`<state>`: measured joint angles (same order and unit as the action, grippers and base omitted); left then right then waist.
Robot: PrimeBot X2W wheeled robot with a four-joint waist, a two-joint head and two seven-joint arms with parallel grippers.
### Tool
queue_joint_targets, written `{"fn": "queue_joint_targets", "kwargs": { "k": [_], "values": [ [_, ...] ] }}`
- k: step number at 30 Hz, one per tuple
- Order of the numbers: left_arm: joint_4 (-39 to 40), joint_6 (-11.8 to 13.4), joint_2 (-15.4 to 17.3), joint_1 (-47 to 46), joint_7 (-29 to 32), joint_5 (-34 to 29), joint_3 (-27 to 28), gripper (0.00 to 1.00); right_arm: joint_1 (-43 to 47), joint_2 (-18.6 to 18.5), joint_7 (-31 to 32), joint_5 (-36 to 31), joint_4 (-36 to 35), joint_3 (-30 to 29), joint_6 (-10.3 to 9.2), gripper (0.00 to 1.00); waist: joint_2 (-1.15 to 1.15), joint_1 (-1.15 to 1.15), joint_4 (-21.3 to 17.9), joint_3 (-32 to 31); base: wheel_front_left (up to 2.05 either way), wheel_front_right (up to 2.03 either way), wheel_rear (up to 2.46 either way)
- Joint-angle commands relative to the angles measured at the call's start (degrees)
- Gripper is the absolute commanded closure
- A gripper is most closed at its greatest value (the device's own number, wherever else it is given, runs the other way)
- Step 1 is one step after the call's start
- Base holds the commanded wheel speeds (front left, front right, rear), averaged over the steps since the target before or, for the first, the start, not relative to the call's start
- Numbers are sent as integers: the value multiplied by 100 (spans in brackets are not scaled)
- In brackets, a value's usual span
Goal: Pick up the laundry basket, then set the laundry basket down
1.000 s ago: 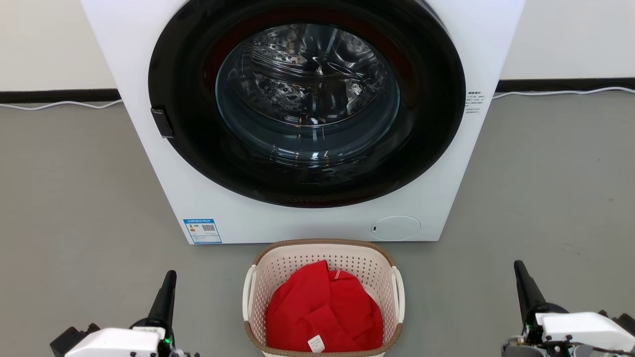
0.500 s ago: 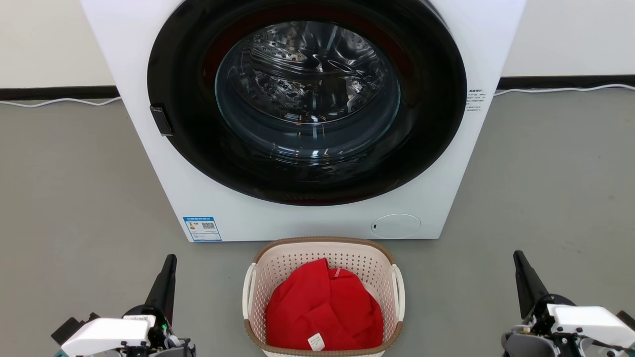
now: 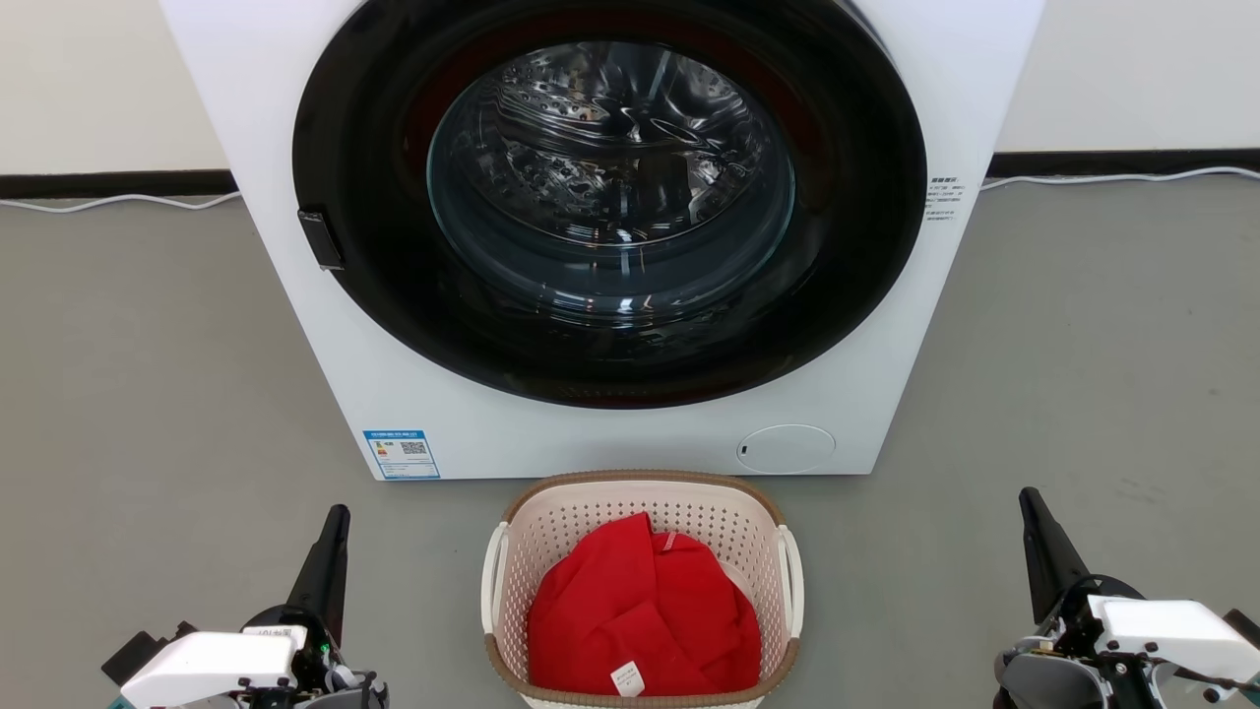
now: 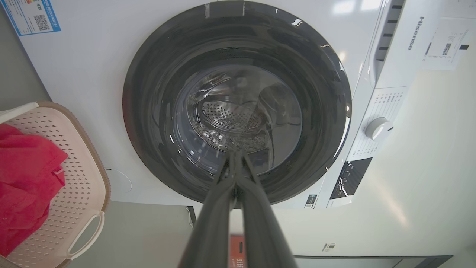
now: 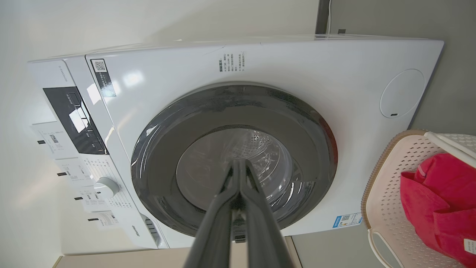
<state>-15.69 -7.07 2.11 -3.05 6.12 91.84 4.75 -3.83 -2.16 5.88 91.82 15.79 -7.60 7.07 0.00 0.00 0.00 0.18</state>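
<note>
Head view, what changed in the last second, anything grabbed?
The left end effector and right end effector advanced up the view, toward the washing machine; the right one crept on longest. Nothing was grasped. The laundry basket stayed on the floor with the red garment inside; the camera shifted slightly.

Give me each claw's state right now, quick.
Left claw: shut, holding nothing, apart from the laundry basket.
Right claw: shut, holding nothing, also apart from it.
</note>
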Motion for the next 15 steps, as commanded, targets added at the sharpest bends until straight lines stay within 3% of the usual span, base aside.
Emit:
{"fn": "queue_joint_targets", "kwargs": {
  "k": [1,15],
  "values": [
    [163,-42,76,-315,37,32,178,100,-236,-72,59,37,-177,110,42,100,0,0,0,0,0,0,0],
    [164,-42,76,-315,37,32,177,100,-236,-72,59,37,-177,110,42,100,0,0,0,0,0,0,0]
  ]
}}
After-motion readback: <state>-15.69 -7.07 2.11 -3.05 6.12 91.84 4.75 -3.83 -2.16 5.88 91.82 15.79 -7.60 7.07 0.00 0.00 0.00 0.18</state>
